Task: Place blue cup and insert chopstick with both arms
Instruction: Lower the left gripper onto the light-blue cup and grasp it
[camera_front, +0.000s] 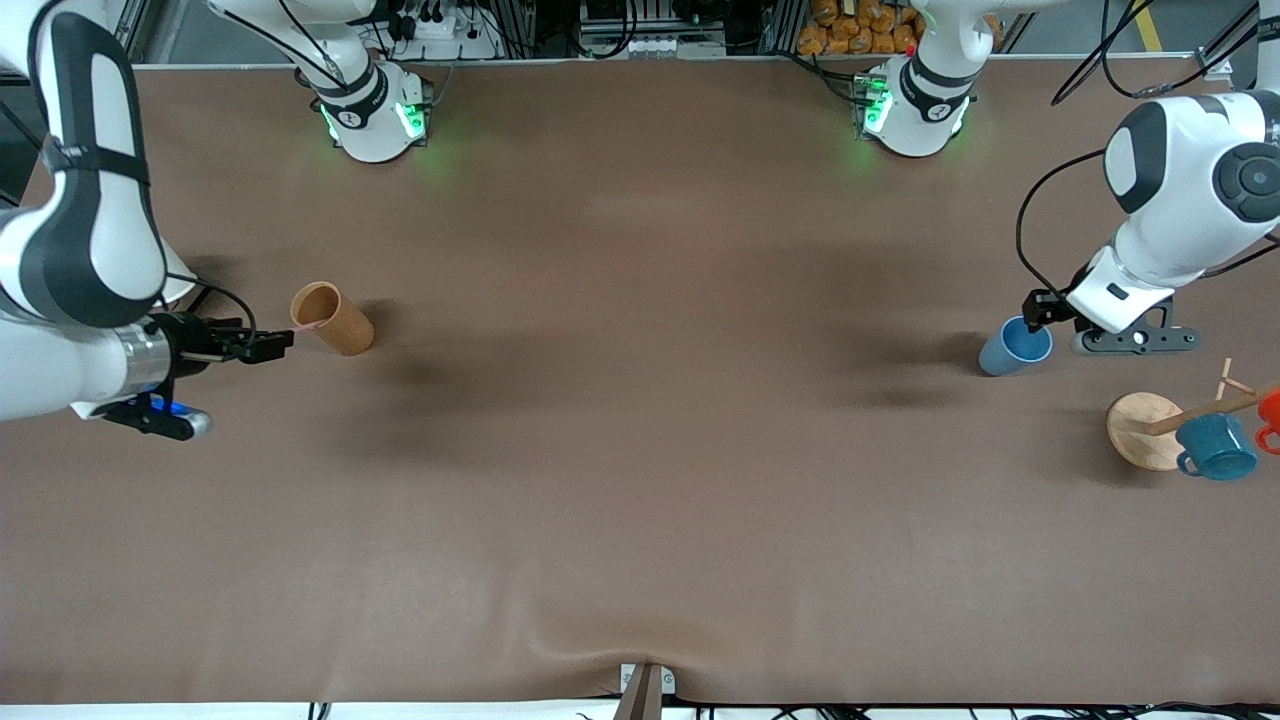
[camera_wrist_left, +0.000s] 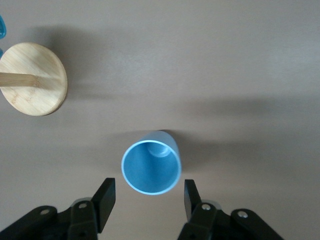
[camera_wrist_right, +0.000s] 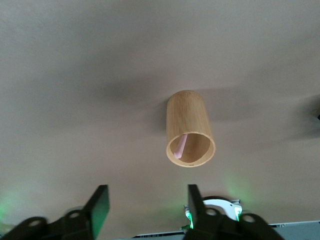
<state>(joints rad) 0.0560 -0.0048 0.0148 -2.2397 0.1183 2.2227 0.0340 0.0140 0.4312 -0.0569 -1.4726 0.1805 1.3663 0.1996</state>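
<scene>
The blue cup (camera_front: 1014, 346) stands upright on the table toward the left arm's end; it also shows in the left wrist view (camera_wrist_left: 151, 167). My left gripper (camera_front: 1038, 310) hovers well above it, open and empty (camera_wrist_left: 148, 197), not touching it. A brown cup (camera_front: 333, 319) stands toward the right arm's end. The pale-pink chopstick (camera_wrist_right: 181, 145) leans inside the brown cup (camera_wrist_right: 189, 127). My right gripper (camera_front: 275, 346) is beside the brown cup, open and empty (camera_wrist_right: 147, 205).
A wooden mug rack with a round base (camera_front: 1143, 431) stands near the left arm's end, nearer the front camera than the blue cup. A teal handled mug (camera_front: 1218, 447) and an orange mug (camera_front: 1270, 410) hang on it. The base also shows in the left wrist view (camera_wrist_left: 34, 79).
</scene>
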